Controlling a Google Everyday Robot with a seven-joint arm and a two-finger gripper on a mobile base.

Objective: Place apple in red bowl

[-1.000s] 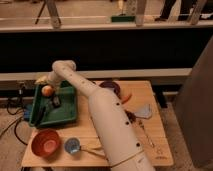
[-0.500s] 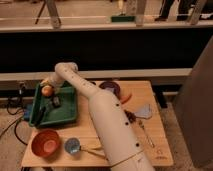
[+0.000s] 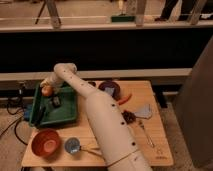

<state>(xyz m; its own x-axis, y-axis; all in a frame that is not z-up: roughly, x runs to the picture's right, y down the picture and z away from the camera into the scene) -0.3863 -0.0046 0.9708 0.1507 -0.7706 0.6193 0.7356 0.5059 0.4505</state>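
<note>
1. Presently the gripper (image 3: pixel 46 84) hangs at the left of the frame, over the far left corner of the green tray (image 3: pixel 62 113). It is right at the apple (image 3: pixel 47 91); whether it has hold of it cannot be told.
2. The red bowl (image 3: pixel 46 143) lies almost straight below the apple in the frame, at the lower left, just past the tray's near rim.

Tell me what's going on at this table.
The robot's white arm reaches across the table to the green tray at the left. Its claw is at the apple, over the tray's back corner. The red bowl, at the front edge beside a blue cup, has no apple in it yet.
</note>
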